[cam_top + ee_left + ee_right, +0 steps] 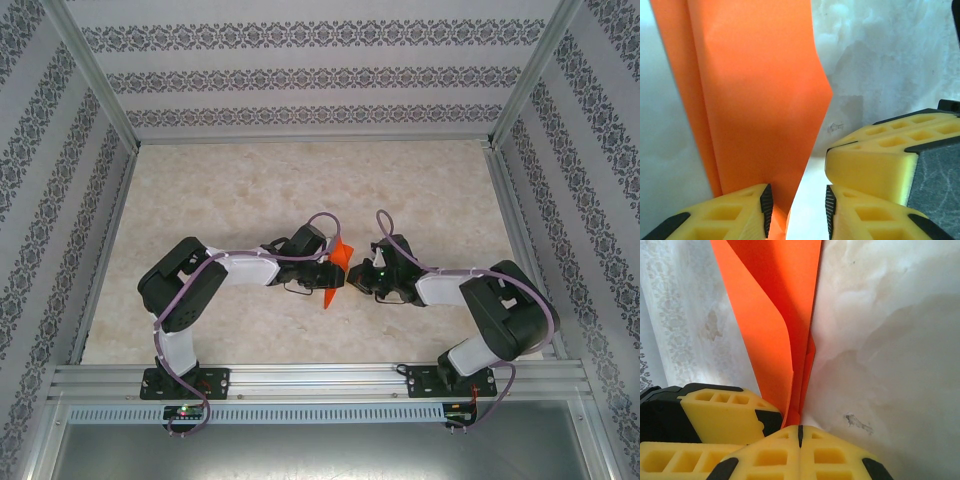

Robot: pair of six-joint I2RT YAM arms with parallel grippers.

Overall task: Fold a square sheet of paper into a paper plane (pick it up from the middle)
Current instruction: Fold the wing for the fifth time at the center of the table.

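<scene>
Where the two arms meet at the centre of the top view, we see the right gripper (pixel 800 432) clenched beside the orange paper (pixel 338 268), while the left gripper (pixel 799 205) stands parted around its edge.

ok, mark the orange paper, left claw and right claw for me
orange paper (pixel 755 100): left wrist view, middle of its broad face.
left claw (pixel 798 210): left wrist view, gap between its parted fingertips.
right claw (pixel 800 431): right wrist view, seam where its shut fingertips meet.

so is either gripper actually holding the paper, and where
The right gripper is shut on nothing, beside the folded orange paper; the left gripper stands open.
</scene>
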